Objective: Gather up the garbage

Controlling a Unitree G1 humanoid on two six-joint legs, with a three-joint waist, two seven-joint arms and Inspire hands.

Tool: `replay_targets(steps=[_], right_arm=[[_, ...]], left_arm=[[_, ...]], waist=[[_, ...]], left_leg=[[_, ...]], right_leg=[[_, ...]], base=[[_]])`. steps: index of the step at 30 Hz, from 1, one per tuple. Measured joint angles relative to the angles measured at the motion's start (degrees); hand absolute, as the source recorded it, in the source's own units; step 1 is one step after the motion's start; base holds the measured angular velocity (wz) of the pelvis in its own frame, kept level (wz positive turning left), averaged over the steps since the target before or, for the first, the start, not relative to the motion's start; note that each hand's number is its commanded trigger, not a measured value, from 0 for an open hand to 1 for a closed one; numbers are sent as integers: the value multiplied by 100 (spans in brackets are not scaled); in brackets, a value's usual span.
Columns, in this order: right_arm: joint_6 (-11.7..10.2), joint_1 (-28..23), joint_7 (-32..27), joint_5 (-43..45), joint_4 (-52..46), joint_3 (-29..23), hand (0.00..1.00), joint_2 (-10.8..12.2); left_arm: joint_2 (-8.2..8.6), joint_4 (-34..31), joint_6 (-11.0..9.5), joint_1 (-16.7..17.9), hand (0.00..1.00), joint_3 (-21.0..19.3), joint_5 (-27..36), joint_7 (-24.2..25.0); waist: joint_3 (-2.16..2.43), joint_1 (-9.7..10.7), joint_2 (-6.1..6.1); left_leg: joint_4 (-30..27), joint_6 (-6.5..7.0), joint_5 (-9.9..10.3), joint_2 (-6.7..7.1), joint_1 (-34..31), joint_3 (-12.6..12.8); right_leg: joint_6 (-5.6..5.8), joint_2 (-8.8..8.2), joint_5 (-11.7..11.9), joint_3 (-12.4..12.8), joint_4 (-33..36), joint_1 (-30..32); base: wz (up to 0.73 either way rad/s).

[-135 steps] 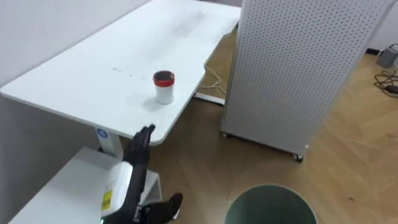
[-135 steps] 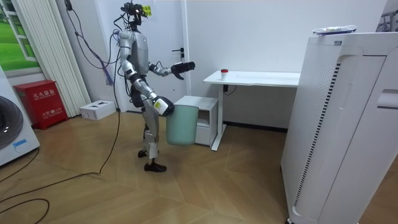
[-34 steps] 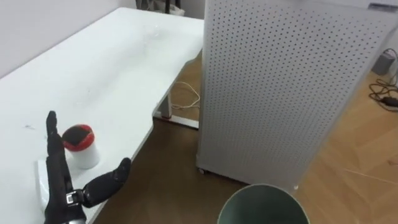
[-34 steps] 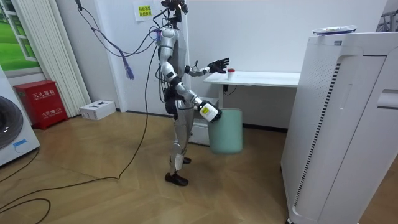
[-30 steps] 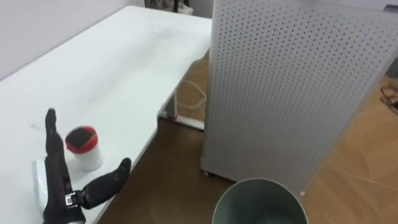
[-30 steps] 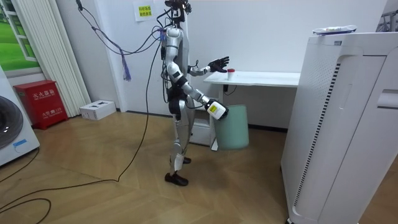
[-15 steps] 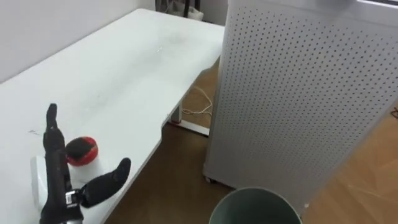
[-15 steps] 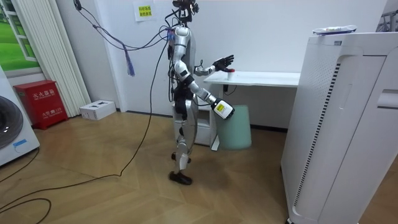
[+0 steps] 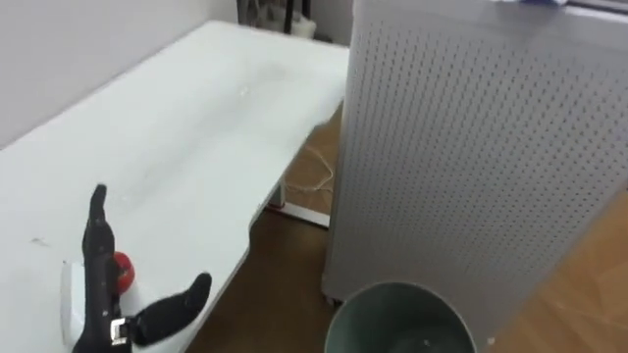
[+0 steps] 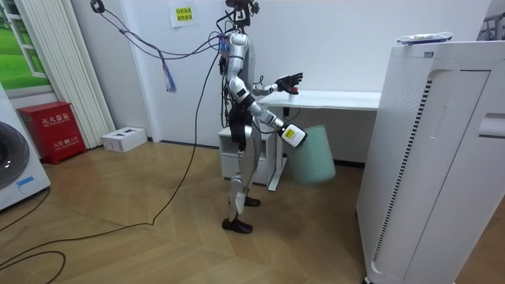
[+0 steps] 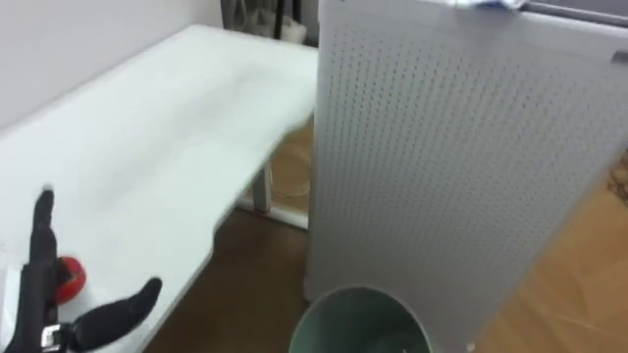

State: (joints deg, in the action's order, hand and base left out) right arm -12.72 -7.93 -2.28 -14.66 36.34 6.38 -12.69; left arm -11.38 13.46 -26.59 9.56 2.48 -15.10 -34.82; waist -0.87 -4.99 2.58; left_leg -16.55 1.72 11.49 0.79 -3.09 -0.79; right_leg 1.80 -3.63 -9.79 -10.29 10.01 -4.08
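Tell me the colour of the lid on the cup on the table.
Red. The lid shows best in the left eye view, beside the left hand.

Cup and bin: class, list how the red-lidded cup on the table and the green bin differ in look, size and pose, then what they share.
Colour: the cup shows a red lid; the bin is pale green. Size: the bin is far bigger than the cup. Pose: the cup stands on the white table by the left hand; the bin hangs tilted off the floor. Shared: both are round.
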Motion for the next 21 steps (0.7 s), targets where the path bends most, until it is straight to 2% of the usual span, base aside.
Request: replay_targets(steps=[5,9,21], right_arm=[[133,-10,107,-2,22,2,100,9],[208,-27,162,-8,21,39,100,10],[207,-30,161,158,18,24,100,9]], left_arm=[[66,236,1,-114,0,-1,184,-8],[94,343,-1,-207,0,4,205,-118],[67,345,-62,-218,0,-100,181,-182]], waist=[[-1,25,-54],[-9,28,-27],[9,-6,52]], left_leg=[[65,-6,-5,4,88,56],[66,-21,-36,10,93,64],[34,-30,-31,7,86,60]], right_leg=[[-7,-7,-8,-123,78,-6],[-26,-8,-19,-126,78,-1],[-40,-4,-65,-134,141,32]], base=[[-11],[-2],[0]])
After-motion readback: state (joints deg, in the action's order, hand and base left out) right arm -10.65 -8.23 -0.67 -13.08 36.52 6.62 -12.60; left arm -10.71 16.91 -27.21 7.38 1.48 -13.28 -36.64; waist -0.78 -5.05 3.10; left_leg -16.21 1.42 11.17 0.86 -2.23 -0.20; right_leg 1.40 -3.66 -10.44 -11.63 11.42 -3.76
